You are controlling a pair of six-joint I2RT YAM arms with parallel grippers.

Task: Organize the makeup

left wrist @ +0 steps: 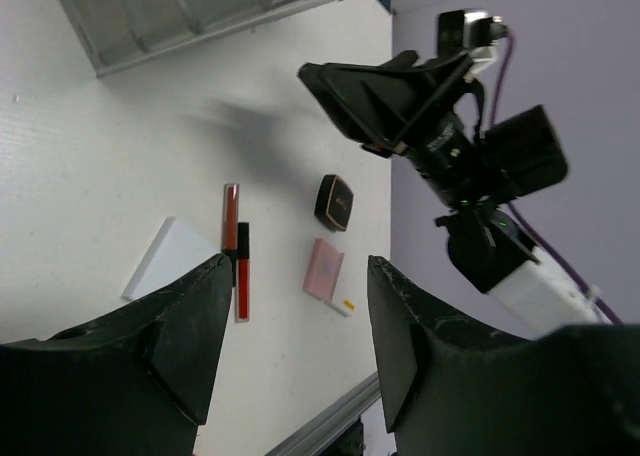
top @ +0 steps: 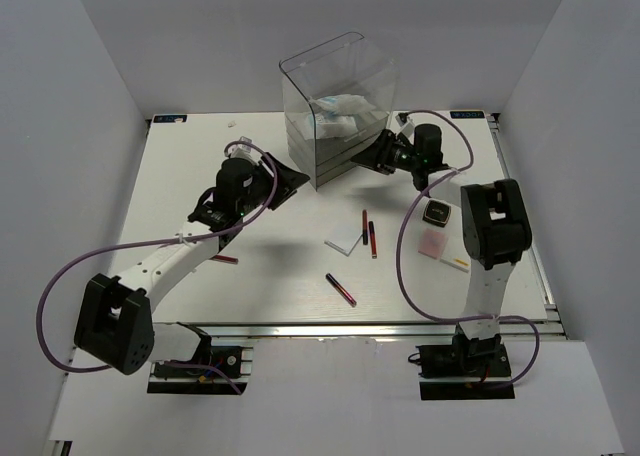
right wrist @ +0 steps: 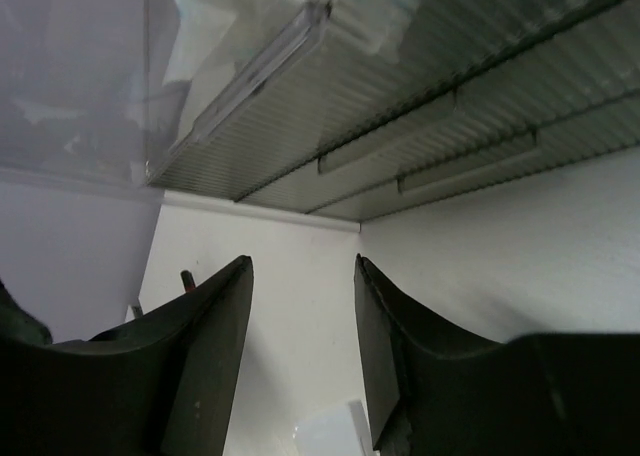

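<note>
Black square compact [top: 436, 213] lies flat and closed, right of centre. Pink square palette [top: 432, 242] lies near it, apart. First pencil stick [top: 365, 224] and second pencil stick [top: 372, 240], red and black, lie parallel beside the white pad [top: 345, 242]. Third pencil stick [top: 340, 289] lies diagonally, nearer the front. White packets [top: 338, 112] sit inside the clear box [top: 300, 86].

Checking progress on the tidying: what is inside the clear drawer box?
White packets lie in the top of the clear box; its ribbed drawer fronts hide whatever lies lower.
</note>
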